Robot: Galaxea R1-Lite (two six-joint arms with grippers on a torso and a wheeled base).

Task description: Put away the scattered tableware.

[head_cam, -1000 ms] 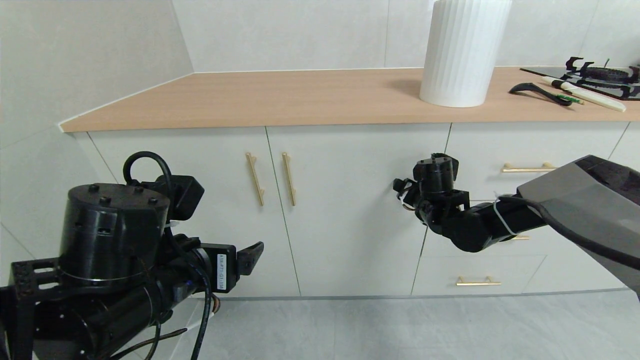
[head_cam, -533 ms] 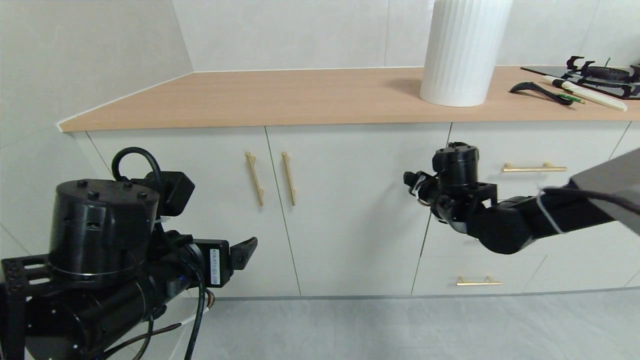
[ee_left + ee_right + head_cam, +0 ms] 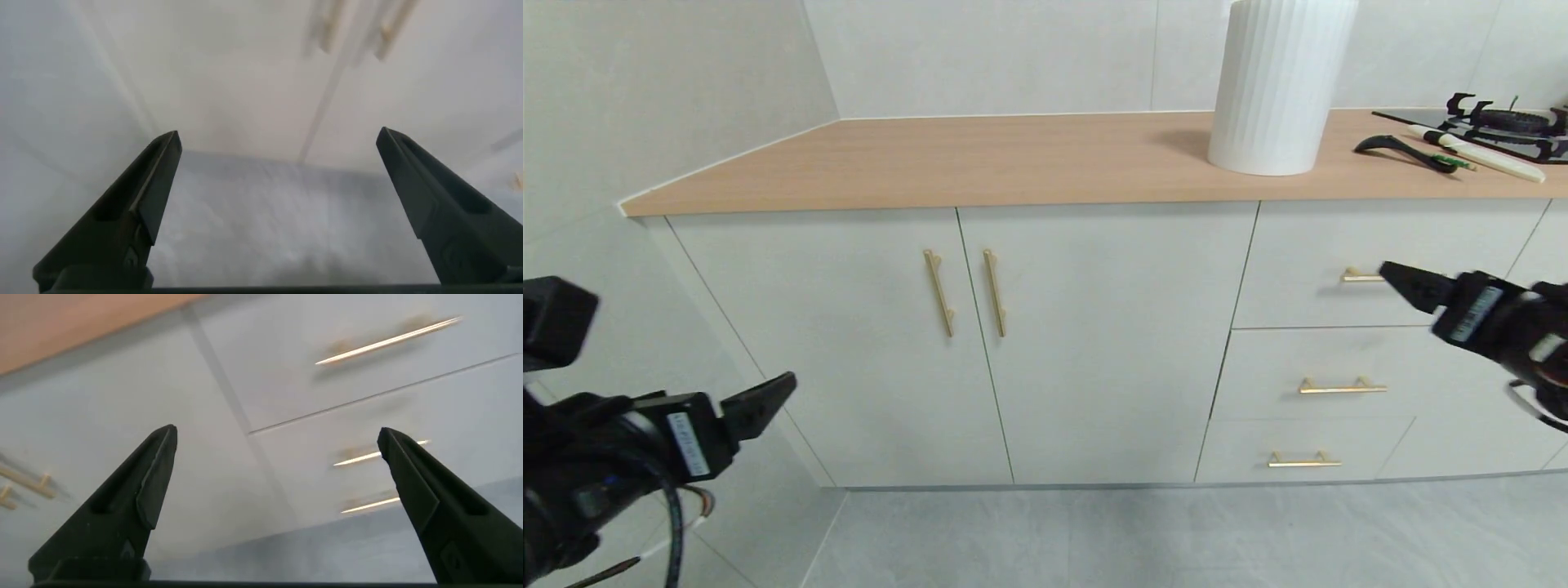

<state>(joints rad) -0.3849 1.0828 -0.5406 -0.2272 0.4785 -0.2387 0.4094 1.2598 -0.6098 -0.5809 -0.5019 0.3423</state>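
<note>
Head view: my left gripper (image 3: 768,398) sits low at 8 o'clock, in front of the cabinet's left end, holding nothing. My right gripper (image 3: 1409,284) is at 3 o'clock, tip overlapping the top drawer handle (image 3: 1360,276) in view but well short of it. I judge that arm is drawing back out of view. From this angle I can't tell the finger gap on either.

The tableware is up at 1–2 o'clock on the countertop (image 3: 931,163). A black utensil (image 3: 1405,151) and a cream-handled utensil (image 3: 1478,153) lie side by side between the white ribbed container (image 3: 1278,90) and the stove grate (image 3: 1511,122), untouched and well apart from both grippers.

Left wrist view: fingers (image 3: 139,204) spread wide with nothing between them. Floor (image 3: 270,212) and the blurred door handles (image 3: 327,24) are beyond. Prob. just drawing back out of view.

Right wrist view: fingers (image 3: 135,498) wide apart, empty. The 3 drawer handles are ahead, with the middle one nearest the gap. Drawing back, no contact.
</note>
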